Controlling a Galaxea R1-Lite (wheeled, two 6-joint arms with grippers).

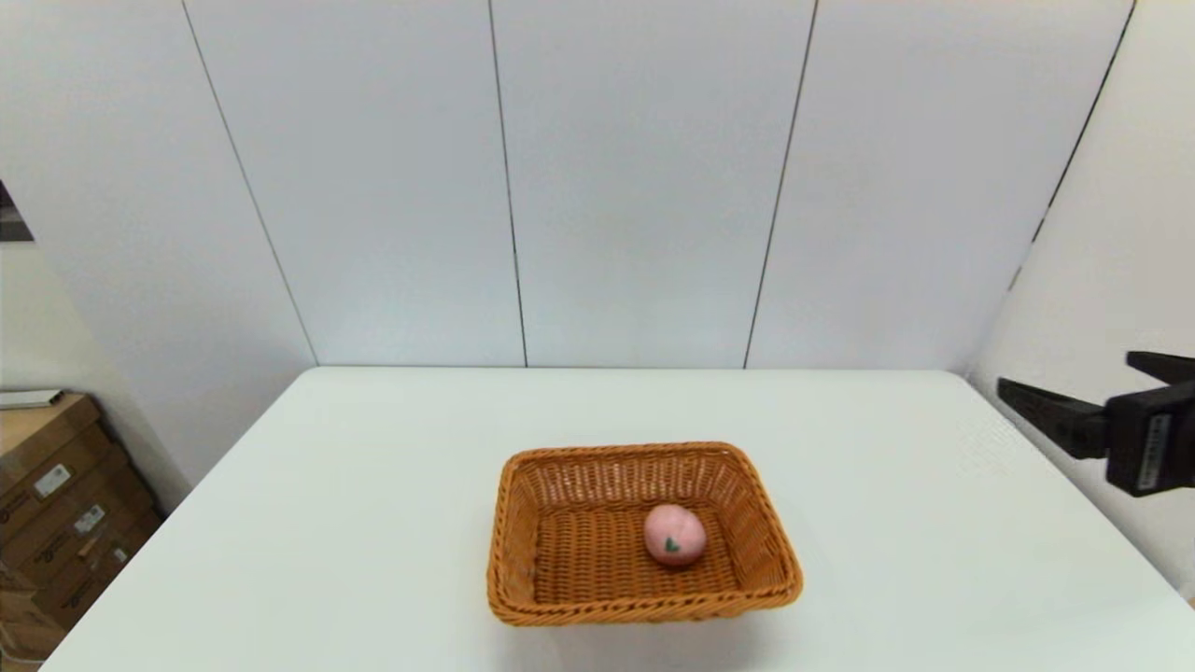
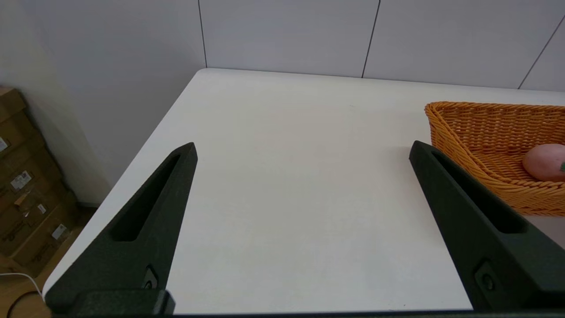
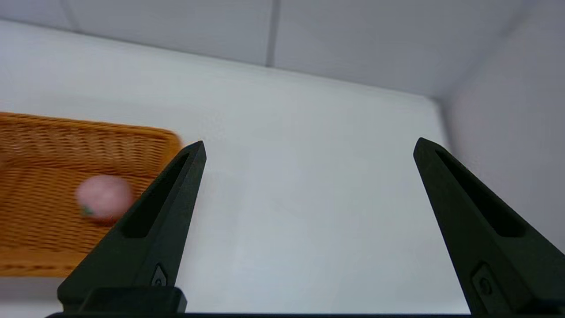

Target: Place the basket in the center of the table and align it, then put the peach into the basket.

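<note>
The white surface point(image 1: 373, 523) is broad and smooth, and wide bare stretches are seen on both sides of the basket and behind it, up to the far edge where the panelled wall point(image 1: 644, 177) rises. The left edge drops off toward stacked cardboard boxes point(image 1: 56, 504); the right edge runs close to a side wall.

The basket point(image 1: 560, 560) is set near the middle of the surface, toward the near edge, its long sides roughly square to that edge. It is judged to be light and fairly stiff, with a woven texture that should not slip readily; the braided rim would be the natural place to be taken hold of, a sloped side wall being pinched from above. On so smooth a top it is judged likely to slide if nudged.

The peach point(image 1: 674, 535) lies inside the basket, on its floor, right of centre and apart from the walls. It is judged to be light, soft and matte, easily gripped across its round middle, though liable to roll.

The right claw point(image 1: 1074, 397) is held above the right edge of the surface, well apart from the basket, its fingers spread wide and empty. The left claw point(image 2: 302, 150) is also spread wide and empty, over bare surface left of the basket.
</note>
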